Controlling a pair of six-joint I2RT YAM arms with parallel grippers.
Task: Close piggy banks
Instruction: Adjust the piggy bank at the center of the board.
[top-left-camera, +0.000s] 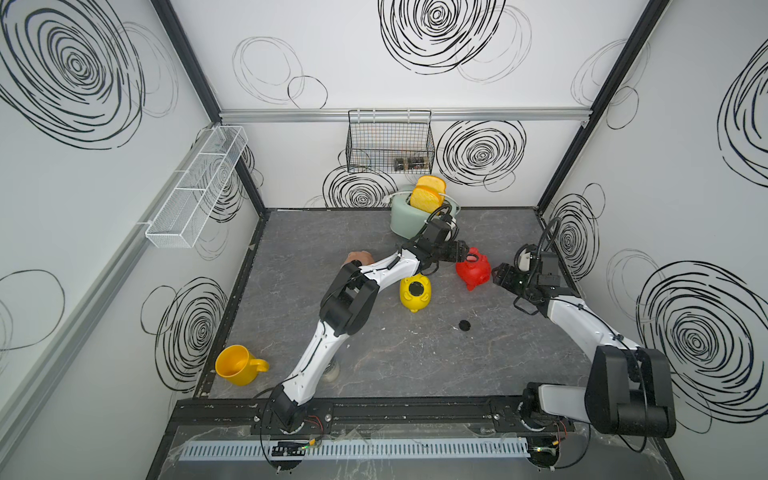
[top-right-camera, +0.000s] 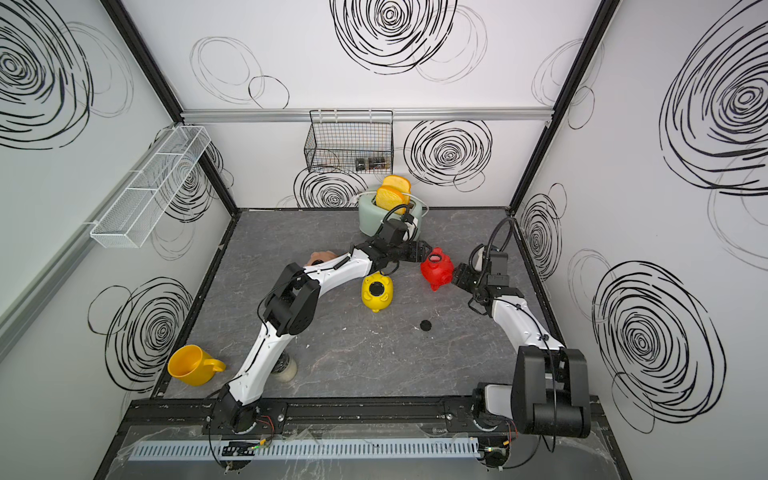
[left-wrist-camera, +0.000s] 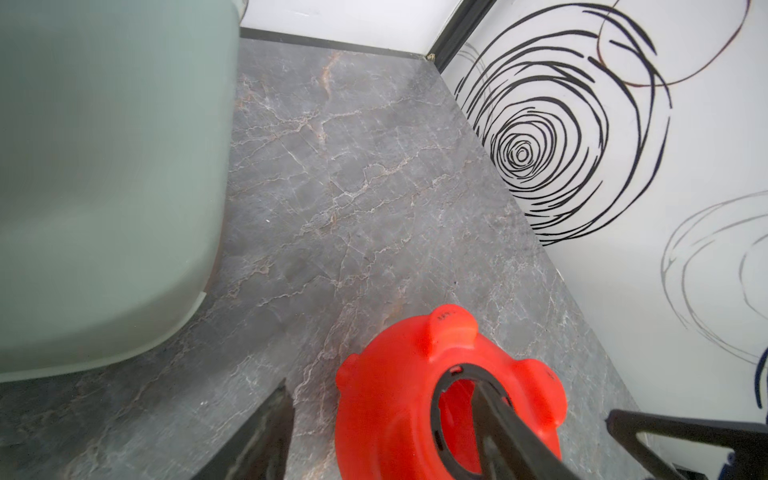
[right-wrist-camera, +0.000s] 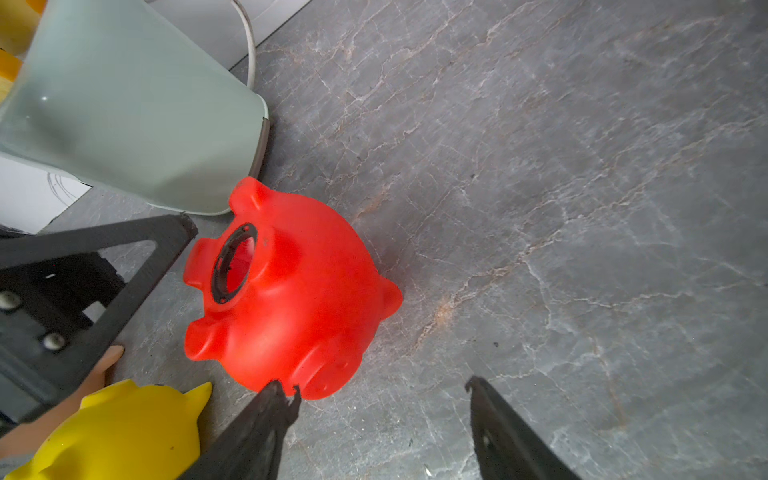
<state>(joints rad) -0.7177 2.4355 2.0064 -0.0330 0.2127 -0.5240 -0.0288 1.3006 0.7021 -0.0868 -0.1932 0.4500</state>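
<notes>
The red piggy bank (top-left-camera: 473, 270) (top-right-camera: 436, 268) lies on its side near the toaster, and its black-ringed belly hole (right-wrist-camera: 233, 266) has no cap. My left gripper (left-wrist-camera: 382, 390) (top-left-camera: 462, 252) is open. One of its fingers (left-wrist-camera: 498, 419) lies across the hole; the other (left-wrist-camera: 266, 436) stands clear of the pig. My right gripper (right-wrist-camera: 378, 395) (top-left-camera: 496, 276) is open at the snout, one fingertip (right-wrist-camera: 280, 399) touching it. The yellow piggy bank (top-left-camera: 415, 294) (right-wrist-camera: 124, 428) has a black cap in its belly. The pink piggy bank (top-left-camera: 358, 257) is half hidden behind my left arm. A loose black cap (top-left-camera: 464, 325) lies on the table.
The mint-green toaster (top-left-camera: 407, 222) (left-wrist-camera: 104, 187) with toast stands just behind the red pig. A yellow mug (top-left-camera: 239, 365) sits front left. A small jar (top-left-camera: 332, 372) is under my left arm. A wire basket (top-left-camera: 390, 143) and a white mesh shelf (top-left-camera: 195, 191) hang on the walls.
</notes>
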